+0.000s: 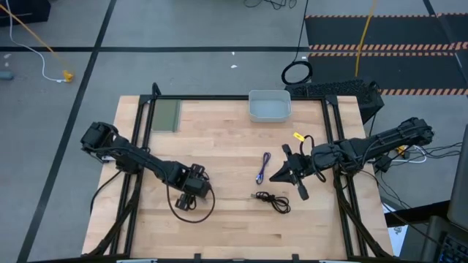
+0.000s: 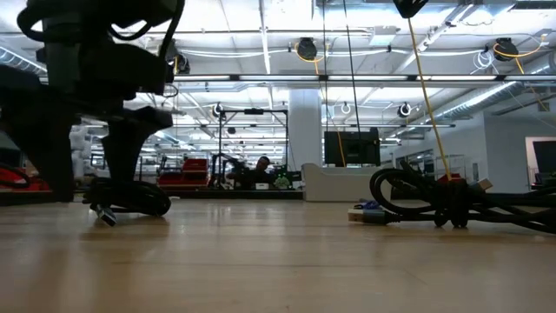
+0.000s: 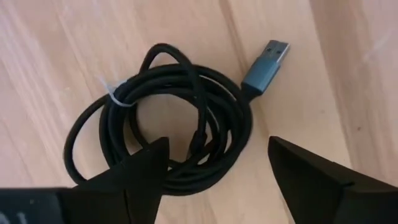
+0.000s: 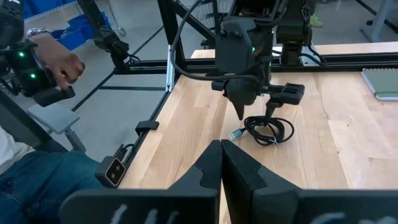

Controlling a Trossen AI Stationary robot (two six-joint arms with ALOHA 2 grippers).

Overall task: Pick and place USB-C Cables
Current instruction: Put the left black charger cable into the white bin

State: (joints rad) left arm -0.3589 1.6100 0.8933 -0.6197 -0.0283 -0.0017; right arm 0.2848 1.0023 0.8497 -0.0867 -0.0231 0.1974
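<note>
Coiled black cable (image 3: 165, 118) on table, beneath left gripper (image 3: 214, 168), jaws wide, holding nothing

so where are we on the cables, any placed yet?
None look placed: the pale tray at the table's far edge seems empty. In hand: the left gripper hangs open right over a coiled black cable on the wood, not gripping. Left: that coil, the blue-purple folded cable and the other black cable. Right gripper waits shut.
</note>
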